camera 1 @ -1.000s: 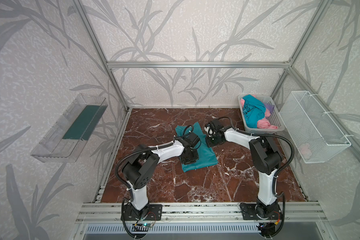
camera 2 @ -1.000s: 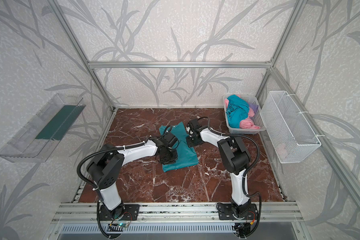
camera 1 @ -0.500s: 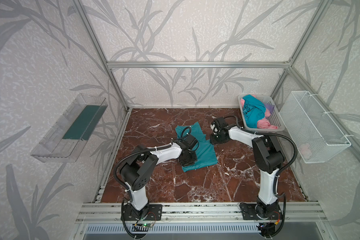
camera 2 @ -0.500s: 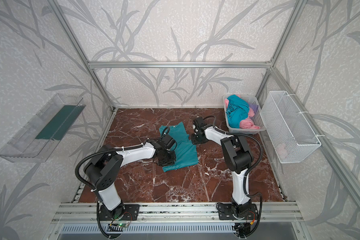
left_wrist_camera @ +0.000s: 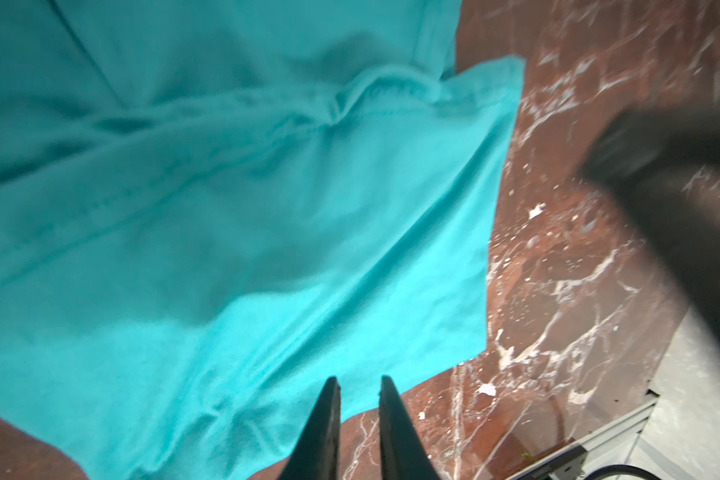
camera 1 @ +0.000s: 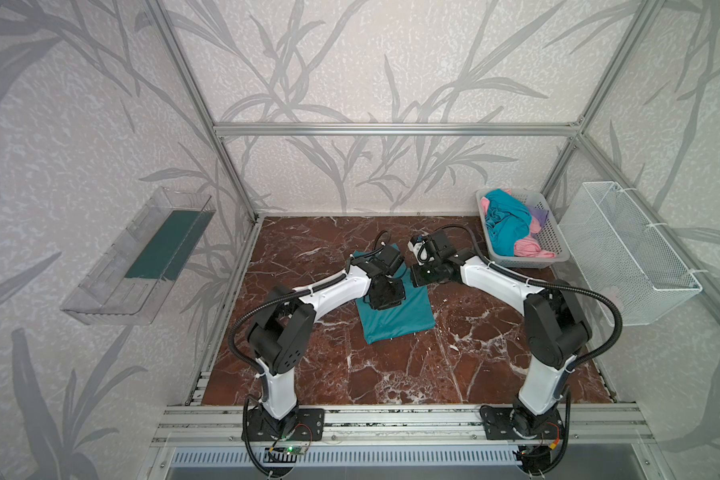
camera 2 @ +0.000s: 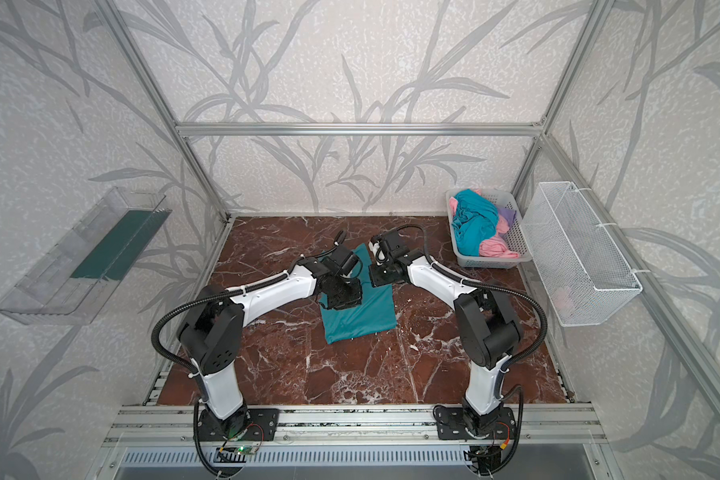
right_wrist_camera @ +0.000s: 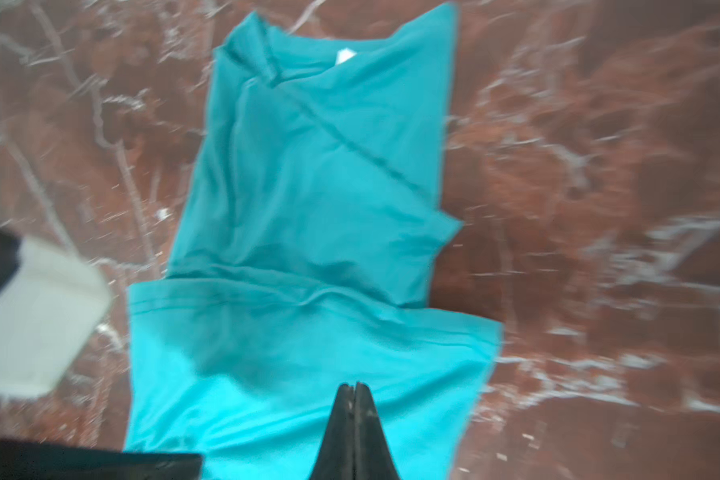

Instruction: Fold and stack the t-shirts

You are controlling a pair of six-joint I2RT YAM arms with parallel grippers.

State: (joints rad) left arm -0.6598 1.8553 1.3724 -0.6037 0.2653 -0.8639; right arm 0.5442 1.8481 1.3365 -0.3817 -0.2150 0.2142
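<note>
Both my arms reach forward from the near rail, elbows raised, forearms angled inward so the wrists almost meet over the far part of the teal t-shirt (camera 1: 400,318). It lies flat in the middle of the marble table (camera 1: 350,374), partly folded, its hem end turned up over the body.

My left gripper (left_wrist_camera: 359,382) hangs over the shirt's edge with its fingertips a narrow gap apart and nothing between them. My right gripper (right_wrist_camera: 354,387) has its fingertips pressed together on nothing, pointing down over the cloth.

In both top views my wrist housings cover the fingertips and the far end of the shirt, so the jaws cannot be read there. The right wrist view is blurred. It alone shows the collar and a small white label (right_wrist_camera: 345,55). A white and black block at its edge is cut off. In the left wrist view a dark smeared shape crosses one corner, and I cannot tell what it is.

Only the top views show the other t-shirts, teal (camera 1: 508,224), pink (camera 1: 531,248) and lilac (camera 1: 540,214), heaped in the grey perforated basket (camera 1: 516,262) at the table's far right corner.
</note>
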